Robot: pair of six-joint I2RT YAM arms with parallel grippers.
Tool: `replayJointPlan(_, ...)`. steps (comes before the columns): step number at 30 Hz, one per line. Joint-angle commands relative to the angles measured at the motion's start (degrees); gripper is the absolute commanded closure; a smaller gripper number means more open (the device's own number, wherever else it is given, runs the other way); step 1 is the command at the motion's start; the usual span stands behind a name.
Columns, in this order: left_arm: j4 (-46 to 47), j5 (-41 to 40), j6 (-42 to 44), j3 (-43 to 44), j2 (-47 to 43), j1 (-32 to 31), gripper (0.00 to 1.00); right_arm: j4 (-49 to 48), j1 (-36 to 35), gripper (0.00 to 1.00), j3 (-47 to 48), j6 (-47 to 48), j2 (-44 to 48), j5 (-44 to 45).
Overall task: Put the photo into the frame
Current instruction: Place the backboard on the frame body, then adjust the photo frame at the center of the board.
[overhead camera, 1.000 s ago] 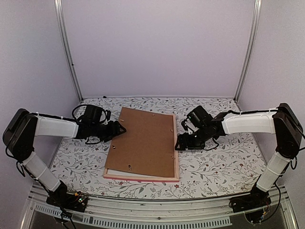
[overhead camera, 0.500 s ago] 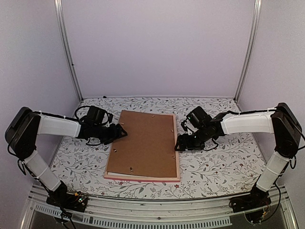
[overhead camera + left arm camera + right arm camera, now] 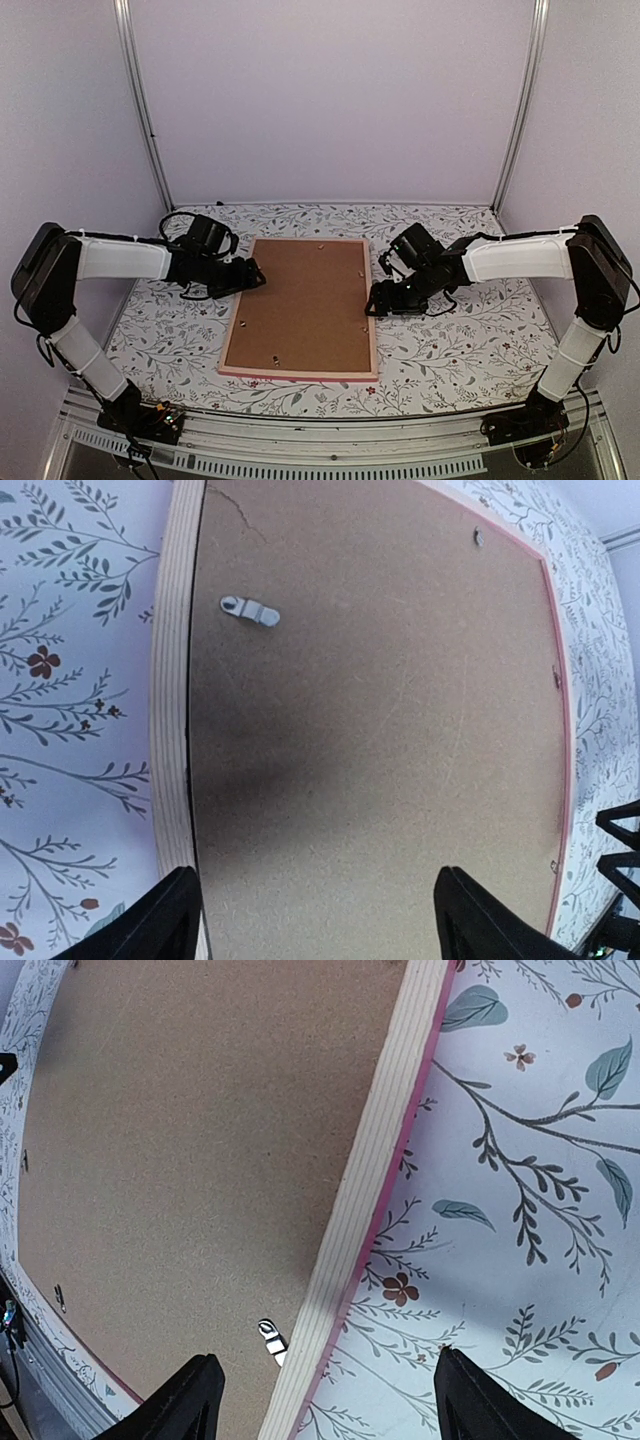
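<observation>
The frame (image 3: 300,372) lies face down in the middle of the table, its pink border showing around a plain brown backing board (image 3: 300,305) that sits squarely inside it. The photo is hidden. My left gripper (image 3: 250,277) is open and empty at the frame's left edge. In the left wrist view my left gripper (image 3: 320,925) spans the board (image 3: 380,730) beside the frame's wooden edge (image 3: 170,730). My right gripper (image 3: 375,300) is open and empty at the right edge. In the right wrist view my right gripper (image 3: 330,1405) straddles the frame's edge (image 3: 370,1180) next to the board (image 3: 200,1140).
Small metal turn tabs (image 3: 250,610) (image 3: 270,1338) lie on the board near the frame's edges. A floral cloth (image 3: 450,340) covers the table. Walls close in the back and sides. A metal rail (image 3: 330,455) runs along the near edge.
The backing board lay skewed across the frame; now it sits square inside the pink border. Both grippers stay at the frame's side edges, and the left one has shifted slightly.
</observation>
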State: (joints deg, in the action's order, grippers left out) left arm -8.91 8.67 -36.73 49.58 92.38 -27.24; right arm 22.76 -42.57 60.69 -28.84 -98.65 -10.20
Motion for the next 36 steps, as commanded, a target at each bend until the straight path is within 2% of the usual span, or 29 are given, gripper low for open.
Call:
replayJointPlan(1,-2.63,-4.25,2.23,1.91,-2.22,-1.22,0.17,-0.88,0.4,0.23,-0.48,0.54,-0.75,-0.28)
replayJointPlan(8,-5.45,-10.5,5.98,1.96,-6.11,-1.4,0.14,-0.71,0.38,0.23,0.37,0.69,-0.81,1.22)
replayJointPlan(11,-6.0,-10.46,7.2,1.76,-5.89,-0.77,0.05,-0.98,0.38,0.23,1.35,0.63,-1.55,1.87)
replayJointPlan(13,-5.92,-9.43,7.81,1.66,-5.13,-0.19,0.0,-1.46,0.38,0.22,2.33,0.8,-2.32,1.95)
replayJointPlan(21,-1.89,-2.22,8.63,0.37,-0.19,3.21,0.0,-2.73,0.38,0.21,6.87,0.51,-7.54,2.45)
replayJointPlan(31,2.12,2.51,8.39,-1.28,5.22,3.91,0.0,-2.85,0.38,0.19,10.16,-0.16,-12.68,2.52)
replayJointPlan(36,7.24,8.44,6.36,-4.04,5.15,3.82,0.01,-3.34,0.47,0.19,11.39,-0.15,-14.89,1.49)
